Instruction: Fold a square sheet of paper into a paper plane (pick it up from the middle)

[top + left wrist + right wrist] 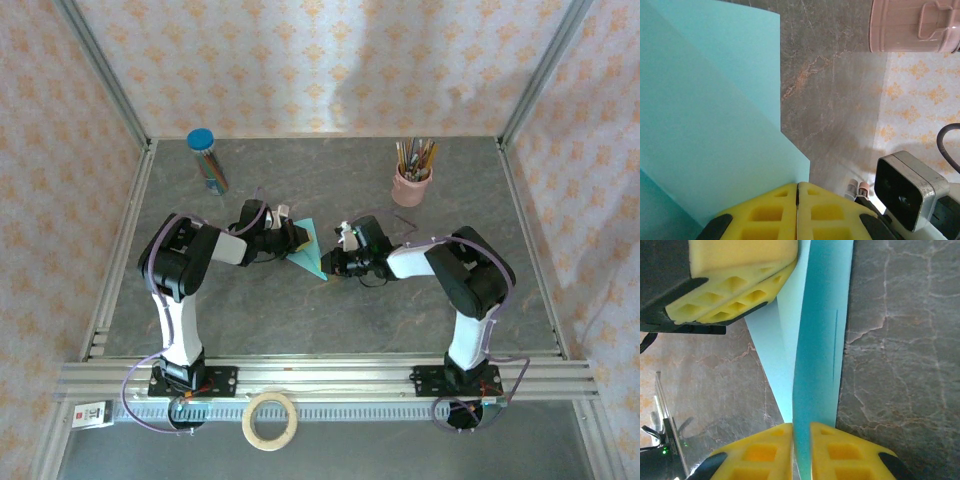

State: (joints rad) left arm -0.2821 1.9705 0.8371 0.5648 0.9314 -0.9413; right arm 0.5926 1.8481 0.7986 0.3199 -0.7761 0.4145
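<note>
Early in the folding, judging by shape. Between the two arms near the middle of the worktop (pixel 350 330): the paper (pixel 308 250), not a flat square but a narrow triangle from above. Doubled over along one long crease, with layers running edge-on away from the right wrist camera. Right jaws part open around that folded edge, pads a little apart, not yet pinching it. Left jaws pressed together, apparently on the opposite part of the paper, pads meeting at the seam.

Pickup done, and at least one fold apparently made. Left to do, as a judgement: nose folds, wings, a crisp centre ridge. Outline already dart-like. Cannot tell whether the lower edge rests on the worktop or hangs clear.
</note>
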